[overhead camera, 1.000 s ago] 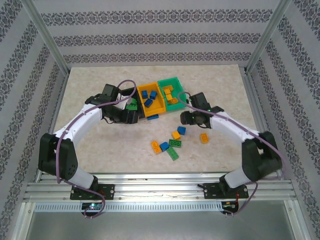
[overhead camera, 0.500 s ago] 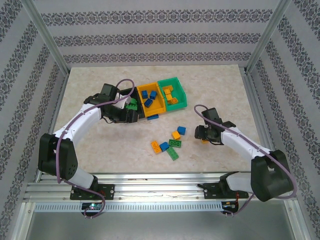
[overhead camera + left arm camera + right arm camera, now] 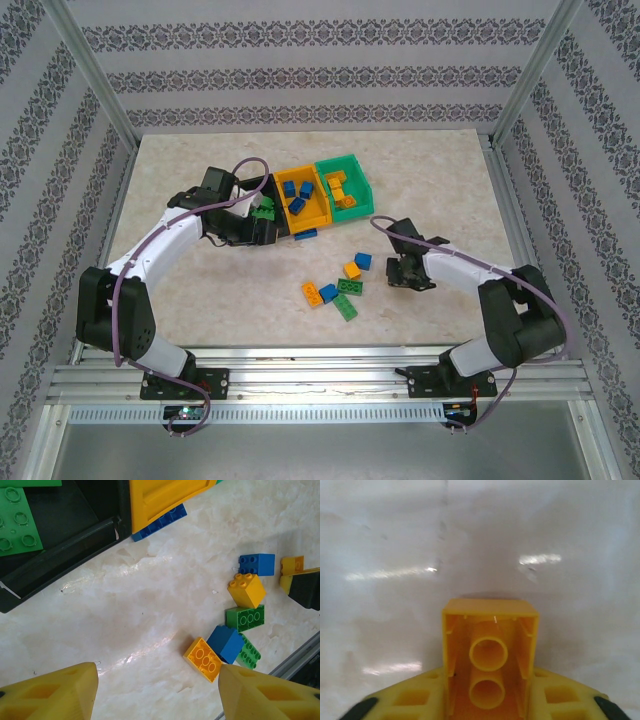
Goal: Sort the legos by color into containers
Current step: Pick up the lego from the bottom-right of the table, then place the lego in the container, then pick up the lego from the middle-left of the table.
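Note:
My right gripper (image 3: 490, 700) is shut on an orange-yellow lego (image 3: 490, 645), its hollow underside facing the camera, low over the table right of the loose pile (image 3: 408, 272). My left gripper (image 3: 157, 695) hangs open with nothing between its fingers, beside the black container (image 3: 60, 562), where a green lego (image 3: 17, 520) lies. The containers stand in a row: black (image 3: 250, 196), orange-yellow (image 3: 318, 213) holding blue legos, green (image 3: 362, 205) holding orange-yellow legos. Loose blue (image 3: 257, 564), orange-yellow (image 3: 246, 590) and green (image 3: 245, 617) legos lie on the table.
A flat blue lego (image 3: 305, 234) lies against the front of the orange-yellow container. The loose pile (image 3: 340, 285) sits mid-table between the arms. Bare marble-patterned table (image 3: 200, 290) surrounds it, bounded by the metal frame rail (image 3: 320, 365) at the near edge.
My right arm swung away from the green container to the table right of the pile, came down and shut on the orange-yellow lego. The left arm has stayed in place.

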Available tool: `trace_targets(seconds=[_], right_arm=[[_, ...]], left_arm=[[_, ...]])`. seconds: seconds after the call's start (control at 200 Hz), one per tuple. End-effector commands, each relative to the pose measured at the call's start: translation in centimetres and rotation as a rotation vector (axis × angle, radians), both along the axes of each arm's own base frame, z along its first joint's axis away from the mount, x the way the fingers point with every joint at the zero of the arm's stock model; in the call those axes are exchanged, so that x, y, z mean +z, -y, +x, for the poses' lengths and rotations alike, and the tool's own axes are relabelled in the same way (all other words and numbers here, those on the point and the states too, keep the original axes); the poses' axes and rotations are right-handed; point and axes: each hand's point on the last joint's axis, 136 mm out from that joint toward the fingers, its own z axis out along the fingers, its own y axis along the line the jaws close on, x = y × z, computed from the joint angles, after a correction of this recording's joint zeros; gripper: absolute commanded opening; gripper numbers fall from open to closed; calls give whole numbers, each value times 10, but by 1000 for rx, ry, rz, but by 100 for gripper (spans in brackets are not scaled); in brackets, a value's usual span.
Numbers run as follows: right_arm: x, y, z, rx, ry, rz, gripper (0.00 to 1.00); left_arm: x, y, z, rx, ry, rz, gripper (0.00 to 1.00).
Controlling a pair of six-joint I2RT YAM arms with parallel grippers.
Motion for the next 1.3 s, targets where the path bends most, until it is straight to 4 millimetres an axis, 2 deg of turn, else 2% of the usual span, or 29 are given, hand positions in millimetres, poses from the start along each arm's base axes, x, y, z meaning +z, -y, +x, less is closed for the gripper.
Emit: trace_targets(seconds=[0.0, 0.08, 0.165, 0.26, 0.455, 0.505, 0.56, 0.63, 0.749, 0.874, 0.949, 1.089, 1.294], right_arm=[[13, -24, 17, 47, 59, 48, 22], [24, -39, 29, 75, 114, 80, 22], [43, -60, 51, 114, 201, 111, 22], [63, -77, 84, 164, 254, 108, 22], [120, -105, 167, 225, 389, 91, 27], [126, -105, 188, 215, 416, 87, 35], [130, -103, 206, 204, 420, 98, 48], [130, -107, 219, 209, 418, 148, 54], [119, -120, 206, 236, 398, 213, 56], [89, -127, 171, 312, 342, 175, 56], [80, -131, 147, 366, 318, 151, 56], [85, -130, 112, 439, 368, 76, 56], [93, -134, 93, 505, 419, 137, 58]], left_arm=[[14, -4, 7, 16, 53, -2, 65], [13, -3, 7, 12, 49, -10, 65], [10, -2, 6, 5, 40, -9, 65], [6, -5, 6, -5, 39, 16, 65], [6, -14, 5, -7, 55, 77, 65], [8, -15, 6, 1, 65, 80, 65], [10, -16, 5, 8, 73, 79, 65], [11, -16, 5, 17, 74, 76, 65], [11, -16, 4, 28, 67, 65, 65], [9, -19, 5, 28, 75, 89, 65], [4, -20, 7, 22, 65, 104, 65], [-6, -17, 8, -2, 27, 103, 65], [-20, -14, 9, -15, -11, 96, 64]])
